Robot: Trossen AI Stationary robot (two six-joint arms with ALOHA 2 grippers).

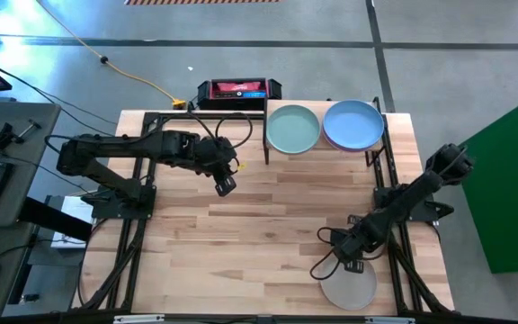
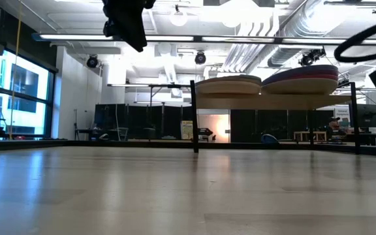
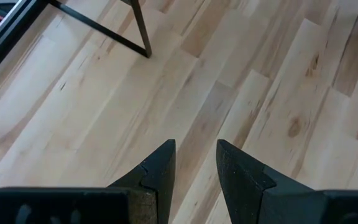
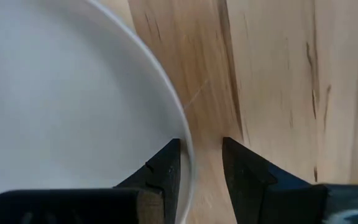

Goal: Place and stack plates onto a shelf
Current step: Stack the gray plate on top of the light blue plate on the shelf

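The shelf (image 1: 277, 157) stands at the table's far edge. It carries a mint green plate (image 1: 292, 129) and a blue plate (image 1: 353, 123); the low view shows these two as low stacks (image 2: 227, 83) (image 2: 302, 78). A pale beige plate (image 1: 349, 290) lies flat on the table near the front right corner. My right gripper (image 4: 201, 155) points down at its far rim, open, one finger over the plate's inside and one outside. My left gripper (image 1: 225, 186) hangs open above the bare table, left of the shelf. My right gripper stands astride the beige plate's rim (image 4: 188, 149) from above, one finger on each side. Whether either finger touches the rim, I cannot tell. The plate lies flat on the table.
A thin black shelf leg (image 3: 143, 37) stands ahead of my left gripper. A black and red box (image 1: 238, 90) sits at the far edge, left of the shelf. Black arm frames (image 1: 138, 216) run along both sides. Bare wood (image 1: 259, 234) lies between the arms.
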